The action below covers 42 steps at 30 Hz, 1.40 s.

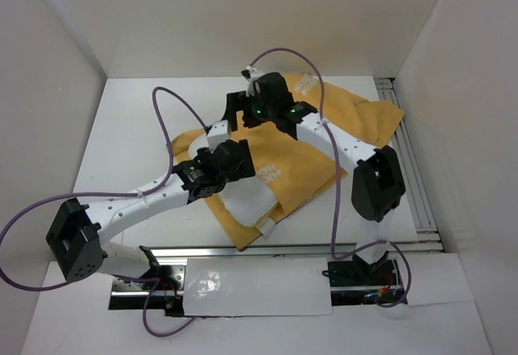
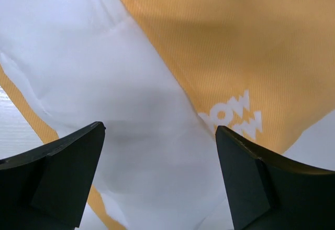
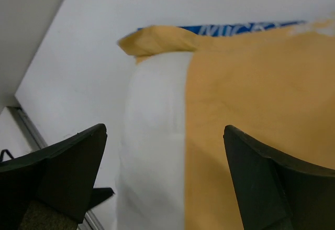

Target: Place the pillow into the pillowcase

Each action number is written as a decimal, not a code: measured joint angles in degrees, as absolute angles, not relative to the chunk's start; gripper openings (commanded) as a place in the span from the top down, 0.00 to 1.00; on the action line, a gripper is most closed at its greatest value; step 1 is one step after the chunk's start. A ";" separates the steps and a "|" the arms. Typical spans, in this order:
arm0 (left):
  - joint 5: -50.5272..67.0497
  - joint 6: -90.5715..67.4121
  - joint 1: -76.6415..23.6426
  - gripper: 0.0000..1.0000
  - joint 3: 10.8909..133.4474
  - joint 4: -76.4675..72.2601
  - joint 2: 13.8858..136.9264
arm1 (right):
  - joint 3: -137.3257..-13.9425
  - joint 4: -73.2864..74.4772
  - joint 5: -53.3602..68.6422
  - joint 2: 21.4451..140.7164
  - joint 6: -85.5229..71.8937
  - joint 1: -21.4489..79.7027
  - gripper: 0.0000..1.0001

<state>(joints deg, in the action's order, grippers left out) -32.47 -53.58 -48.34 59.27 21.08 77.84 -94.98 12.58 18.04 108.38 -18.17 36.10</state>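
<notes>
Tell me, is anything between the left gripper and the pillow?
Nothing. In the left wrist view the open left gripper hangs right over the bare white pillow. The orange pillowcase starts further right.

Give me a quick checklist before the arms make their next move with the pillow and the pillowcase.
1. Left claw open, nothing held: ok.
2. Right claw open, nothing held: ok.
3. Pillow fully inside the pillowcase: not ok; bare white shows below both claws.
4. Pillowcase opening in sight: ok; the pillow sticks out of it.
5. Both resting on the table: ok.
</notes>
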 measured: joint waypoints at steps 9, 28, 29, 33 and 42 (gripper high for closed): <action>-28.08 -42.48 -56.80 0.00 52.25 22.61 71.24 | -63.22 18.37 1.80 77.23 -21.15 30.52 0.00; -26.87 -37.43 -63.33 0.00 47.75 24.84 73.78 | -55.51 18.68 -2.09 87.18 -23.05 25.32 0.00; -27.03 -36.14 -63.44 0.00 47.97 24.82 74.04 | -57.45 18.59 -1.85 89.17 -22.44 24.88 0.00; -28.29 -29.95 -63.70 0.00 51.03 23.81 77.28 | -64.47 17.28 0.36 94.59 -19.86 22.04 0.00; -31.88 -16.12 -63.48 0.00 55.13 15.25 87.31 | -63.33 15.62 2.63 86.76 -16.93 20.10 0.00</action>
<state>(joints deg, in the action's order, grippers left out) -31.88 -16.12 -63.48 55.13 15.25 87.31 -63.33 15.62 2.63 86.76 -16.93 20.10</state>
